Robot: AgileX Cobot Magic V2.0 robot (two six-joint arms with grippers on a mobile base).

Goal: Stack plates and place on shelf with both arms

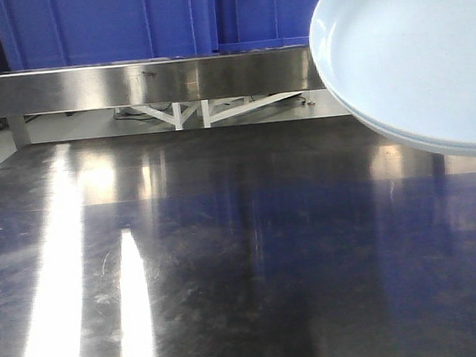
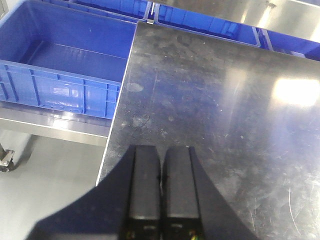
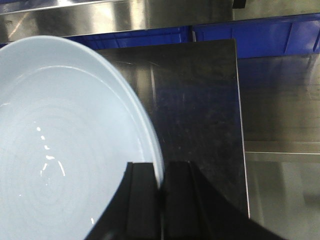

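- The left gripper (image 2: 161, 150) hangs over the worktop (image 2: 210, 110), close to its left edge. Its two fingers are pressed together with nothing between them, and bare steel lies open ahead and to the right.
- The right gripper (image 3: 161, 175) is clamped on the rim of the plates (image 3: 65, 140), not far from the worktop's right edge. The picture cuts off the plates' left side.
- The front view shows the plates nested, two rims visible, held in the air over the worktop's right side and cut off at the frame edge.
- A blue crate (image 2: 65, 60) sits beyond the left edge, lower down.
- A steel shelf (image 1: 128, 84) spans the far edge.
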